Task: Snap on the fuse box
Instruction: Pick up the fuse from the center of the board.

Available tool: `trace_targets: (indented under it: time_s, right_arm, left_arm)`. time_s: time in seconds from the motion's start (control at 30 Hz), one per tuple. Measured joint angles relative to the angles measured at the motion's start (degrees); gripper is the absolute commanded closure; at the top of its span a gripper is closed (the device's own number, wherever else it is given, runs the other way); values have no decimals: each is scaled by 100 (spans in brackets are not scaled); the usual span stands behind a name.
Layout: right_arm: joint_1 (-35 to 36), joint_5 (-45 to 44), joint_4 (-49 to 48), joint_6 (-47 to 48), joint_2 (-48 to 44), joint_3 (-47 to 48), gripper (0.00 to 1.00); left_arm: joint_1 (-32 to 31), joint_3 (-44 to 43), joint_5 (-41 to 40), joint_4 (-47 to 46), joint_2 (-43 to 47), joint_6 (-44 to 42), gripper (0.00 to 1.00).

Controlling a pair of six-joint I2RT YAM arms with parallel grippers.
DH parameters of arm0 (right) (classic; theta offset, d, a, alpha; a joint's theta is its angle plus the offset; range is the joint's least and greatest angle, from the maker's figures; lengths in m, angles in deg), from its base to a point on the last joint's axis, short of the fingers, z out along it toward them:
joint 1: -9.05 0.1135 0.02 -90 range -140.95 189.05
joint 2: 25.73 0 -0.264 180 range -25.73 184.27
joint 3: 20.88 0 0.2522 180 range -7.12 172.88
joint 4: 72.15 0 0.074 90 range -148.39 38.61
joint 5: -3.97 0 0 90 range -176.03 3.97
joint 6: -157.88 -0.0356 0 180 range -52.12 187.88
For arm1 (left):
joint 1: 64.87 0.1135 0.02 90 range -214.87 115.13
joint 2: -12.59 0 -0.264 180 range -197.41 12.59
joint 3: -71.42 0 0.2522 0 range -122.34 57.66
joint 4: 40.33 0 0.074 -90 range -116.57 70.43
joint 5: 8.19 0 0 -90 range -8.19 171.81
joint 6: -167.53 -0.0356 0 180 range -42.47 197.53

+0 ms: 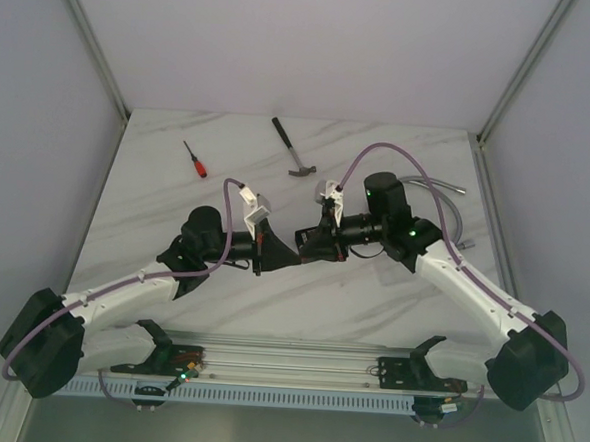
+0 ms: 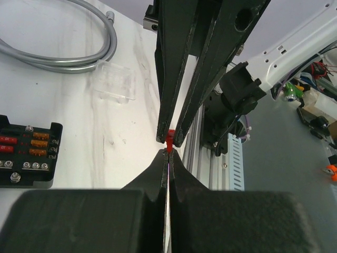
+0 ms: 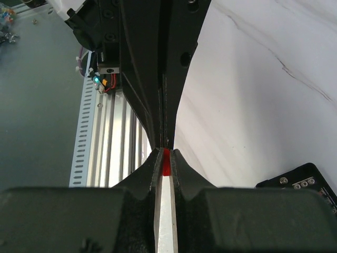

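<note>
Grippers tip to tip on a small red piece (image 2: 169, 138), fuse box (image 2: 29, 153) lying uncovered beside them.

Left gripper (image 2: 168, 154) is pressed fully together, its tips touching the red piece; whether it actually pinches it I cannot tell. Right gripper (image 3: 166, 156) is all but closed, with that piece clamped between its fingers. The fuse box sits flat on the table (image 2: 105, 137) at 9 o'clock in the left wrist view, with a clear lid (image 2: 113, 79) at 11 o'clock beyond it. The box looks light, rigid and apt to slide on the smooth top. It is probably best held by its outer side walls, clear of the fuses and screws.
</note>
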Motion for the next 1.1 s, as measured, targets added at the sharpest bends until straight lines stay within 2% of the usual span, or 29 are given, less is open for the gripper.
trace_targets:
  time_s: [0.63,0.83,0.97,1.1]
  right_arm:
    - [-28,138,81,201,74,2,84]
    - [-31,170,85,245,79,2,100]
    - [-37,164,87,260,79,2,100]
    - [-35,35,79,236,83,4,100]
  left_arm:
    - [0,2,44,-2,-74,177,100]
    - [0,2,50,0,-74,205,100]
    - [0,2,37,2,-74,221,86]
    - [0,2,-76,15,-76,232,84]
